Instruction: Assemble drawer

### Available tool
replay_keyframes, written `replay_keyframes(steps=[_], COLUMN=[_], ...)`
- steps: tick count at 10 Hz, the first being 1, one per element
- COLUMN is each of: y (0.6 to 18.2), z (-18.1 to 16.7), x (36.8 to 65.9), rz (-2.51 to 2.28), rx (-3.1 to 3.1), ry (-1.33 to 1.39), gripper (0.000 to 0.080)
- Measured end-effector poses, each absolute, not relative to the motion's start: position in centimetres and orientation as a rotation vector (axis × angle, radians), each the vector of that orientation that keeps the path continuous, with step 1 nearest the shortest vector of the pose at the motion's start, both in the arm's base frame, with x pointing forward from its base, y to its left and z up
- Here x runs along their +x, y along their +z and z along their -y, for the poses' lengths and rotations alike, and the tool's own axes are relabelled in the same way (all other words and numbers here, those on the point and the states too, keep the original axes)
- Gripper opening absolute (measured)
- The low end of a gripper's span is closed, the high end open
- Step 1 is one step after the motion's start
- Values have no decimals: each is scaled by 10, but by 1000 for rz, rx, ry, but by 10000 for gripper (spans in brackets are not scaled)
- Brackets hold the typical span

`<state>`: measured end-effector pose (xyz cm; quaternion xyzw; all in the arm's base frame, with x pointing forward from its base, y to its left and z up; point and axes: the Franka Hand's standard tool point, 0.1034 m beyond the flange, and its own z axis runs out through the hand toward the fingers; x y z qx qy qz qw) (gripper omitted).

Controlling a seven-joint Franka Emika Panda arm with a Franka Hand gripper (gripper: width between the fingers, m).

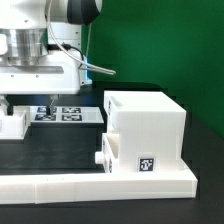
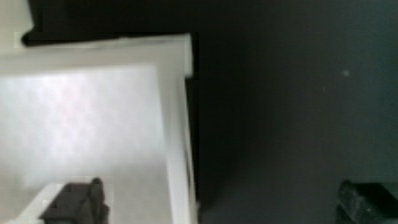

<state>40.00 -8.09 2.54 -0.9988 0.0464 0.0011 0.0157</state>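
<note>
The large white cube casing [image 1: 145, 125] stands at the exterior view's right, against the low border wall, with a black-and-white marker [image 1: 145, 163] on its near face. A small white knob-like stub [image 1: 103, 158] sticks out low on its left side. A smaller white part [image 1: 12, 122], which looks like the drawer, sits at the exterior view's left edge, partly cut off. My gripper [image 1: 25, 100] hangs just above it, open and empty. In the wrist view the gripper [image 2: 221, 205] straddles the white part's [image 2: 89, 120] edge: one finger [image 2: 71, 205] over the white, the other [image 2: 370, 203] over black table.
The marker board [image 1: 62, 113] lies flat on the black table behind the gripper. The low white border wall [image 1: 100, 185] runs along the front. A green backdrop stands behind. Cables hang from the arm near the casing's top left.
</note>
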Motion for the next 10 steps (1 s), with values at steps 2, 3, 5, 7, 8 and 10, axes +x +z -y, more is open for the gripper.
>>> replay_keyframes(steps=[2,3,5,7,8,10], y=[12,8,6,5,5,5], z=[81,83,83,81,81,81], x=[392,390,388,386,386,386], rz=[-128,-94,-63,-36,-28,-27], rx=[-3109,-3114,-3116,-3121,-3123,-3123], ry=[16,6,5,-10,-15,-15], gripper=[649,649,649,649,649,634])
